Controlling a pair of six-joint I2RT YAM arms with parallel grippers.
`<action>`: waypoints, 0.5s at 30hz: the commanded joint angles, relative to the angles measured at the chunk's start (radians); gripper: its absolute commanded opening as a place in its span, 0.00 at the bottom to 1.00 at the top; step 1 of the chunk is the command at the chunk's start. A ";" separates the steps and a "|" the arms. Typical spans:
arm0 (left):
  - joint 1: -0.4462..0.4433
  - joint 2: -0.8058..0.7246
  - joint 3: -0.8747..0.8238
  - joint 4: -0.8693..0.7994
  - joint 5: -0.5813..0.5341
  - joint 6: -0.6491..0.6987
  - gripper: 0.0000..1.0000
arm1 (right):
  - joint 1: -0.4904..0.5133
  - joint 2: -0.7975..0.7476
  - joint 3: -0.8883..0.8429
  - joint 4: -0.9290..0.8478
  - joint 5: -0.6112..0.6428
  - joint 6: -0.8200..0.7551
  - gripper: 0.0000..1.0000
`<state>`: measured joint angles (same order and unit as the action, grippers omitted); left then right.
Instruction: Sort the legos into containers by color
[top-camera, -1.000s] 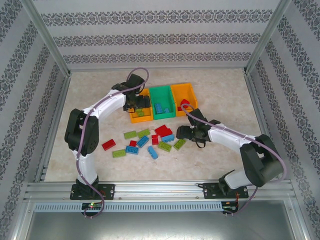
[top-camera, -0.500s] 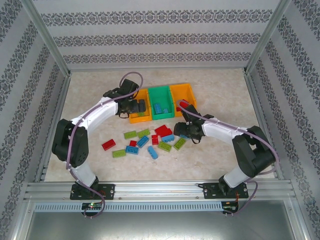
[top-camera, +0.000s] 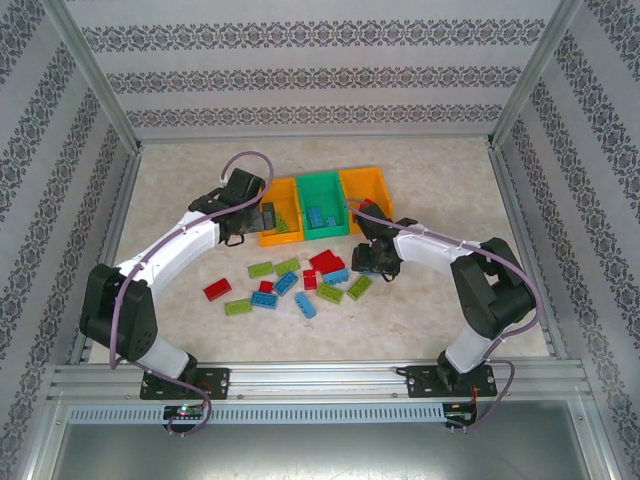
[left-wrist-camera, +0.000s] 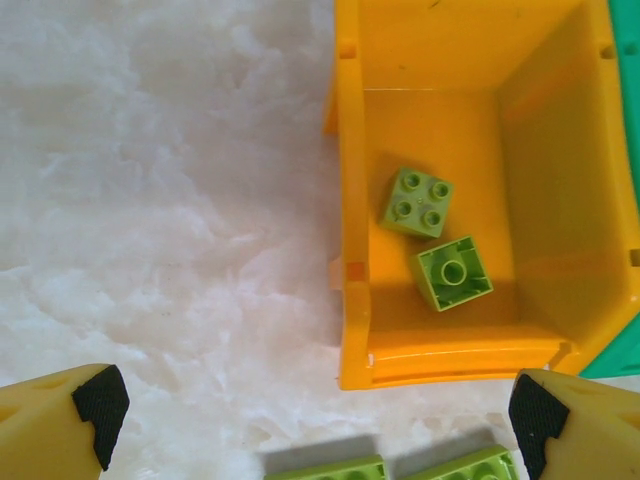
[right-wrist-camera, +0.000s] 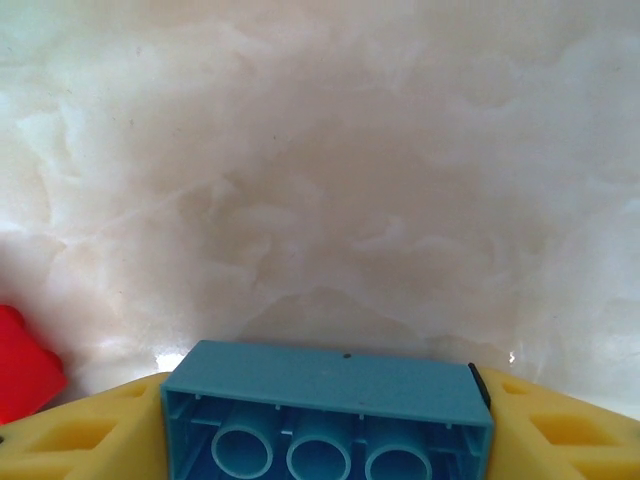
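left gripper (left-wrist-camera: 315, 415) wide apart beside orange bin (left-wrist-camera: 350, 200) holding two green bricks (left-wrist-camera: 417, 202); right gripper (right-wrist-camera: 328, 425) clamped on blue brick (right-wrist-camera: 330, 380).

Wide bare table (top-camera: 450, 190) right of the bins (top-camera: 325, 177), also left and behind them. Clogged in front by loose legos (top-camera: 300, 282), packed close, few gaps. Barred on the near right by the right arm (top-camera: 440, 250), near left by the left arm (top-camera: 175, 250). Room inside left bin (left-wrist-camera: 352, 180) beside two green bricks (left-wrist-camera: 417, 202).
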<state>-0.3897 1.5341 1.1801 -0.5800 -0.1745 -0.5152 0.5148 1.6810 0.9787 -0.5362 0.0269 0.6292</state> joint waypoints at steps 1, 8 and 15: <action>0.015 -0.020 -0.029 0.013 -0.040 0.002 0.99 | 0.015 -0.032 0.056 -0.030 0.020 -0.019 0.56; 0.031 -0.074 -0.093 0.008 -0.061 0.003 0.99 | 0.008 -0.070 0.191 0.042 -0.100 -0.049 0.59; 0.036 -0.130 -0.179 -0.033 -0.053 -0.025 0.99 | -0.007 0.065 0.391 0.093 -0.196 -0.046 0.61</action>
<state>-0.3645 1.4437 1.0348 -0.5762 -0.2146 -0.5201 0.5125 1.6863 1.3106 -0.4721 -0.1112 0.5953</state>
